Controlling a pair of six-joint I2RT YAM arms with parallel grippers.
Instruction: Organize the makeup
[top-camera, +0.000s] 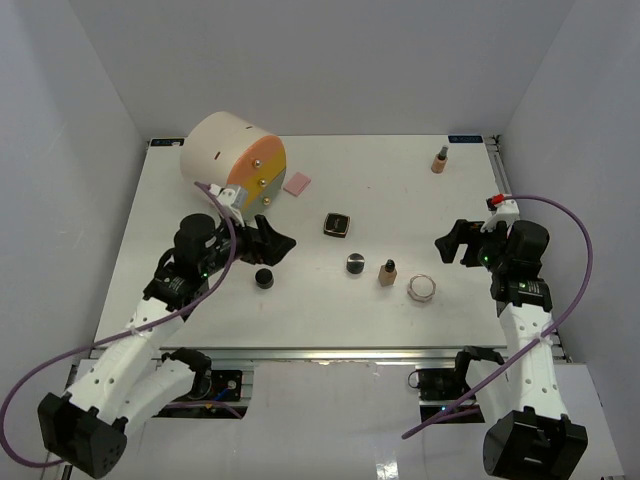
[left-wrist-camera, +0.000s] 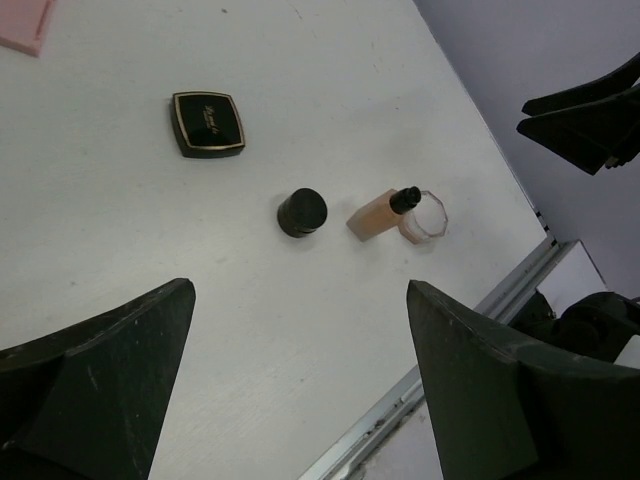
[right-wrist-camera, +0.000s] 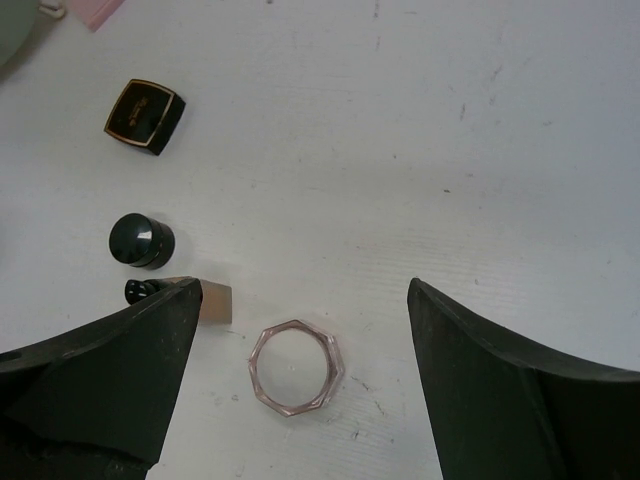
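**Both grippers wide and empty over scattered makeup**

Directions are read from the overhead view, with twelve o'clock at the far edge of the white table (top-camera: 380, 180).

The cream cylinder (top-camera: 222, 150) sits at the table's eleven o'clock, its orange-yellow face turned toward four o'clock. The left gripper (top-camera: 276, 248) hovers at the cylinder's five o'clock, fingers pointing toward three o'clock. Its jaws are spread wide and nothing is between them. A small black jar (top-camera: 264, 278) stands just beside that gripper at its six o'clock. The pink pad (top-camera: 296, 183) lies flat at the gripper's one o'clock, just beside the cylinder's face.

The black-gold compact (top-camera: 337, 224) lies closed near the table's centre. At its five o'clock stands the second black jar (top-camera: 356, 263). The tan bottle (top-camera: 387, 272), dark cap up, is just beside that jar at its four o'clock, not touching it. The clear jar (top-camera: 422, 289) rests near the bottle at its four o'clock, apart from it.

The right gripper (top-camera: 447, 245) hangs at the clear jar's one o'clock, fingers pointing toward nine o'clock, jaws wide and holding nothing. The second tan bottle (top-camera: 439, 160) stands at this gripper's twelve o'clock, well apart, near the far edge.
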